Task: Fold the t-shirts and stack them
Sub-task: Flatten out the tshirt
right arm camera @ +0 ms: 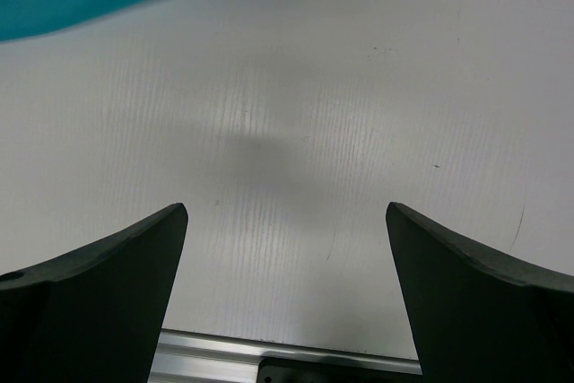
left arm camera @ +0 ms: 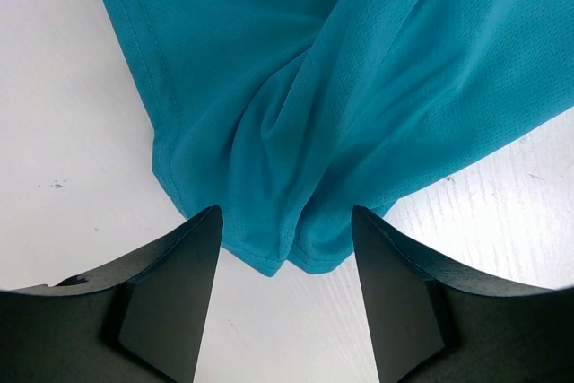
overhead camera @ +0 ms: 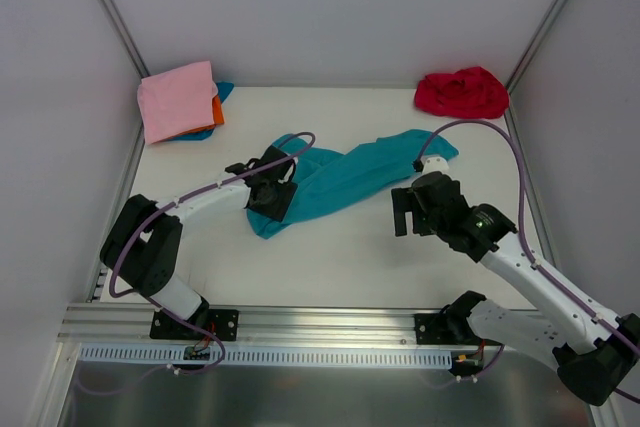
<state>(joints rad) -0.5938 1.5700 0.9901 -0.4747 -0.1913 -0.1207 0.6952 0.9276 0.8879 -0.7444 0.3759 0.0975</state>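
- Black fingers of the left gripper stand partly apart, straddling a bunched hem corner of the teal mesh-cloth t-shirt; nothing looks pinched.
- Right gripper is spread wide over bare table, holding nothing.
- Teal shirt lies twisted across mid-table, unfolded; the crumpled red t-shirt sits in the far right corner.
- Likely done: a folded pink t-shirt on orange and blue ones, far left — two left to fold.
- White ribbed table top, pale grey walls, aluminium rail at the near edge.

My left arm and right arm are white with black joints, each trailing a purple cable. My left end effector and right end effector carry black wedge fingers.
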